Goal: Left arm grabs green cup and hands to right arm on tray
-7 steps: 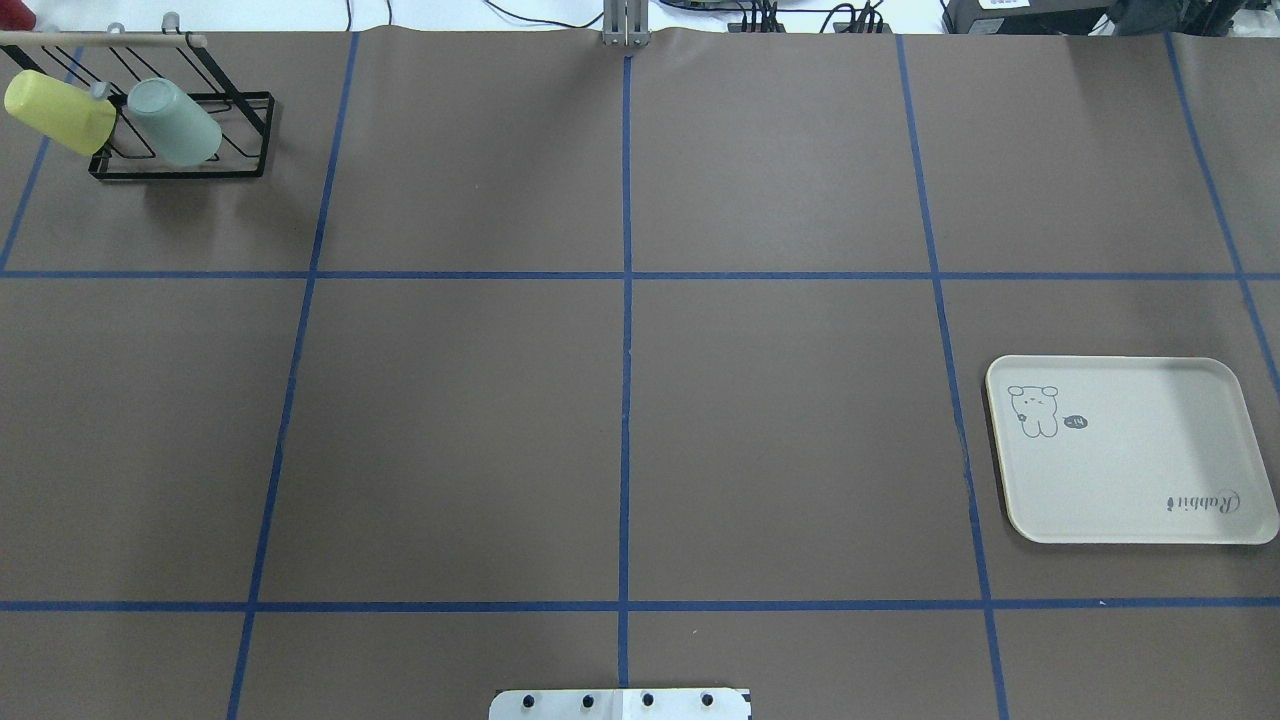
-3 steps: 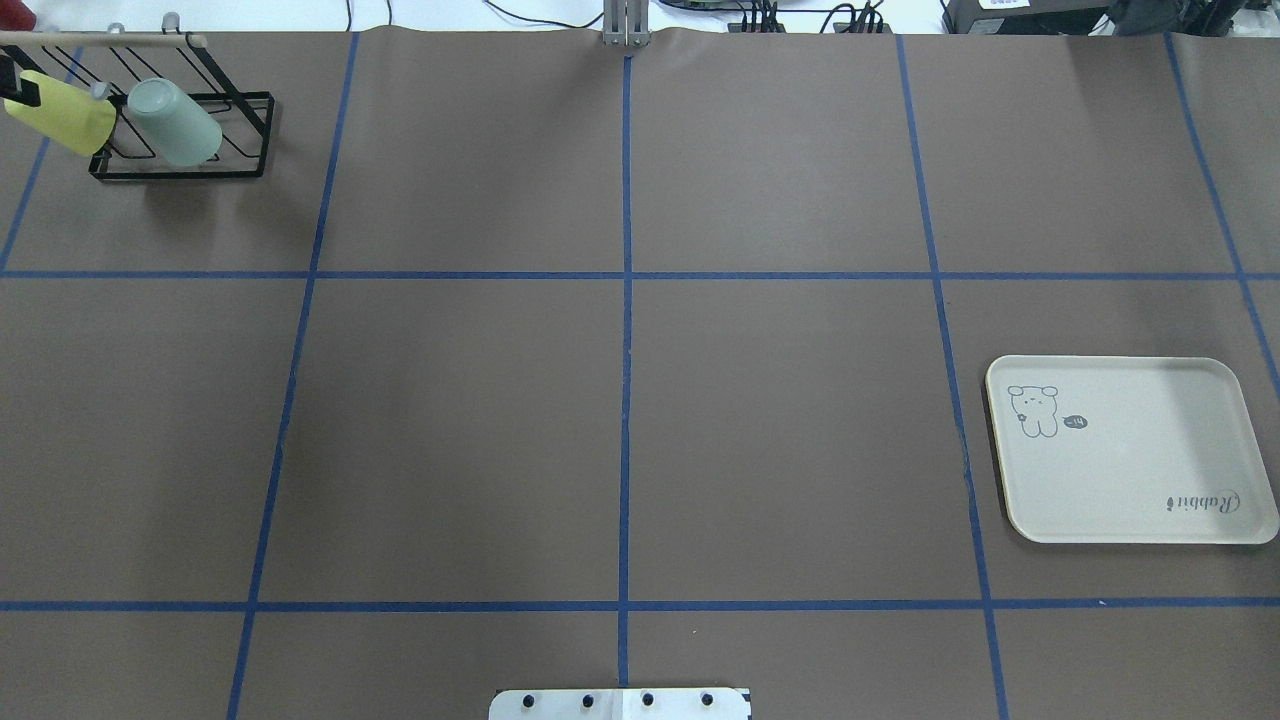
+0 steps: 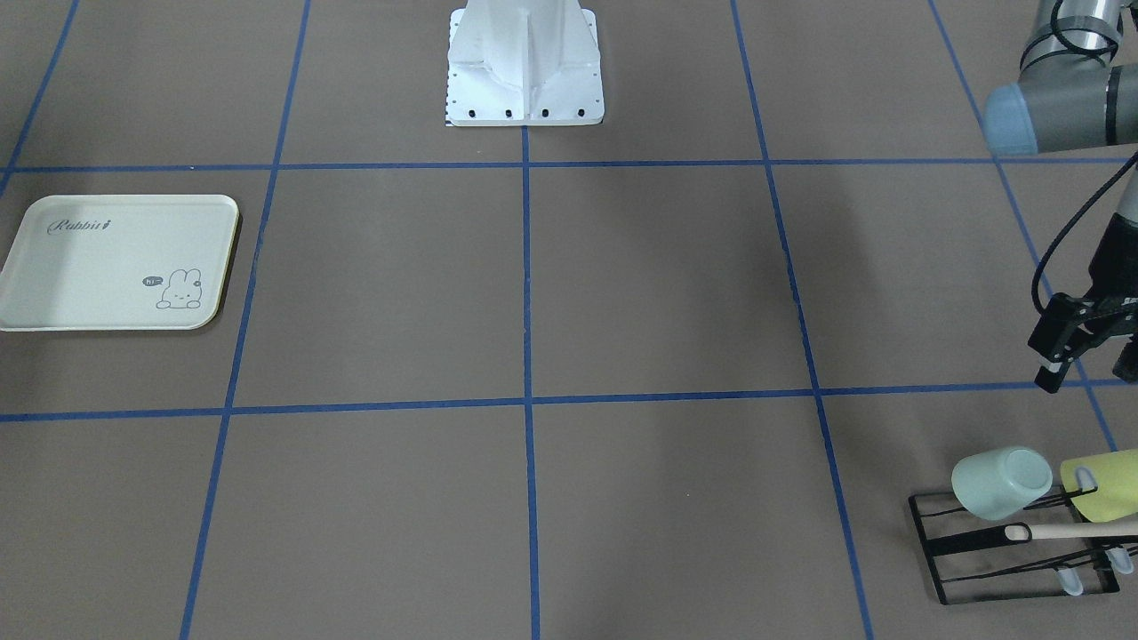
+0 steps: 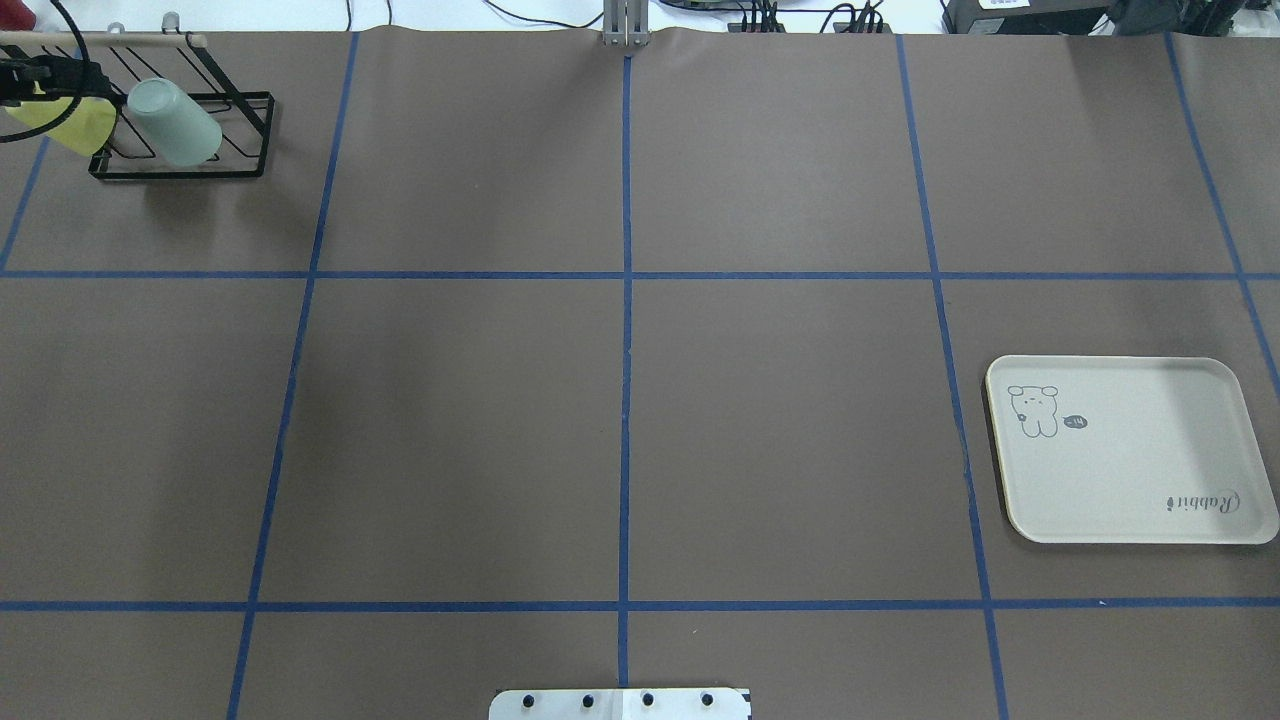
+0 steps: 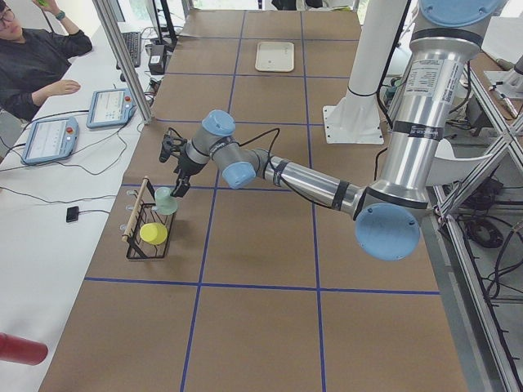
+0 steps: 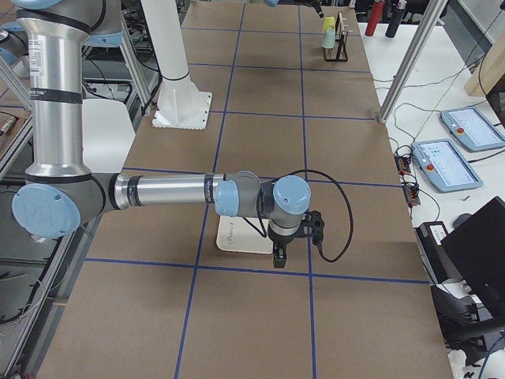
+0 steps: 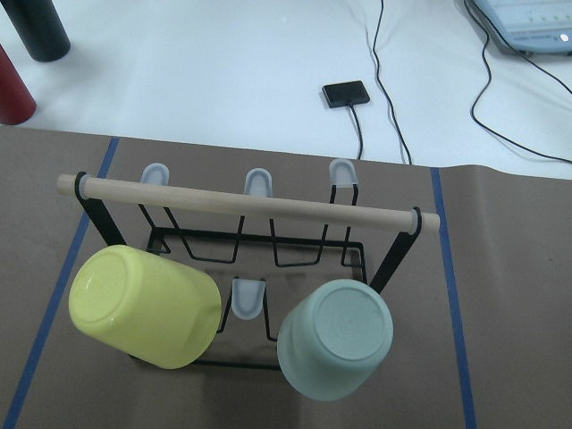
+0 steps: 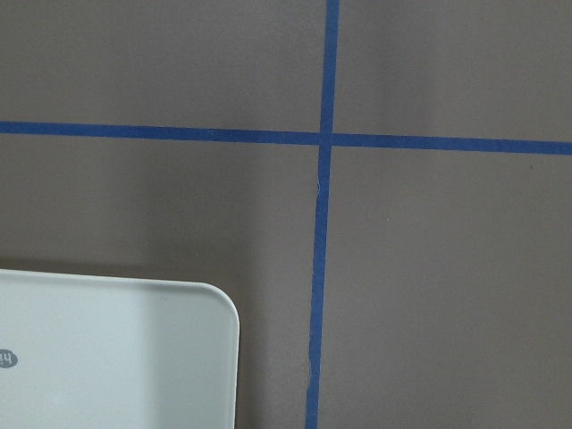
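Left gripper (image 3: 1086,364), jaws apart, hovered over the rack (image 7: 241,198) at the table (image 4: 460,420) corner, which held the green cup (image 7: 335,350) (yellow cup (image 7: 143,306) just beside it).

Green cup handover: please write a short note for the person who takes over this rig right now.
Left gripper: open, holds nothing, hovers near the rack.
Right gripper: near the tray; open.
Green cup: upside down on the rack, beside the yellow-green cup.
Done: no grasp yet.
To do: grab the cup, hand it over, set it on the tray.
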`<state>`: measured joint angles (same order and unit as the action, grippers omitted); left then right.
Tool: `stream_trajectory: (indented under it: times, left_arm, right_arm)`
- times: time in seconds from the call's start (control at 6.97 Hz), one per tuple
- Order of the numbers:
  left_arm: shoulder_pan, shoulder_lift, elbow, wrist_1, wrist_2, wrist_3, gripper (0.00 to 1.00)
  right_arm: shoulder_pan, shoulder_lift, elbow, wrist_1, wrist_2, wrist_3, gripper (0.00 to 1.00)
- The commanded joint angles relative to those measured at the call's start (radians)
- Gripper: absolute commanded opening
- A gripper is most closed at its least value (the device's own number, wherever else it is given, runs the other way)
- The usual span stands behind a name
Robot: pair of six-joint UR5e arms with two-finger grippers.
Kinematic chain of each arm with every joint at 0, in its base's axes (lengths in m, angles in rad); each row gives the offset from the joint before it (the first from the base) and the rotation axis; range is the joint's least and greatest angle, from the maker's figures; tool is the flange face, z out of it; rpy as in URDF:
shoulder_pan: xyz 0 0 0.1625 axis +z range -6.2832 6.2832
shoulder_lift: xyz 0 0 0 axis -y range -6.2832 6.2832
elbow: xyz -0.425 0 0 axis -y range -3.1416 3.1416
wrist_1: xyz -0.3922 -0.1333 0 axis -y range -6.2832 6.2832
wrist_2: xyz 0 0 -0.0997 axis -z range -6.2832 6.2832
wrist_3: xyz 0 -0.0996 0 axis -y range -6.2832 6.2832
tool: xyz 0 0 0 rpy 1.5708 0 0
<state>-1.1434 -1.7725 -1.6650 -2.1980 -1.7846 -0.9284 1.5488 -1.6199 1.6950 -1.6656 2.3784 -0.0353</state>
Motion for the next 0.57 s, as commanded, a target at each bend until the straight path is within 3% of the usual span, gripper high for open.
stream_trajectory:
  times: [0.0, 0.29, 0.43]
  left_arm:
    - [0.095, -0.012, 0.007, -0.005, 0.181, -0.015, 1.00]
    - [0.184, -0.033, 0.040, -0.009, 0.313, -0.096, 1.00]
    - [0.192, -0.033, 0.098, -0.104, 0.338, -0.095, 1.00]
  right_arm:
    - [-0.001, 0.000, -0.001, 0.000, -0.001, 0.000, 1.00]
    - [-0.010, 0.000, 0.000, 0.001, -0.004, 0.005, 1.00]
    - [-0.012, 0.003, 0.012, 0.009, -0.002, 0.006, 1.00]
